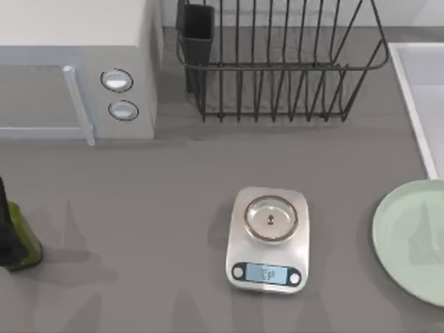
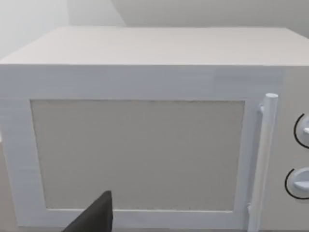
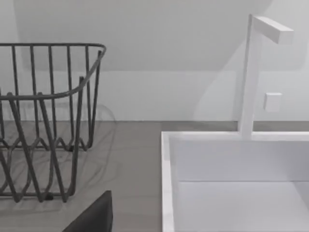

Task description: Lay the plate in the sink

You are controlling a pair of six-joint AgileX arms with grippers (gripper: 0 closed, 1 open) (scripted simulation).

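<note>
plate (image 1: 411,239) flat on desk (image 1: 139,208) at 3 o'clock, sink (image 1: 411,97) at 1 | ungrasped | gripper states: cannot tell | risk: thin rim slipping, clipping sink rim

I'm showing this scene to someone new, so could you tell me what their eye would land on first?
Probably the silver kitchen scale standing alone mid-table, with the pale mint-green plate lying flat at the table's right edge. Behind them stand the black wire dish rack and, at back left, the white microwave. The sink sits at back right, beyond the plate.
</note>
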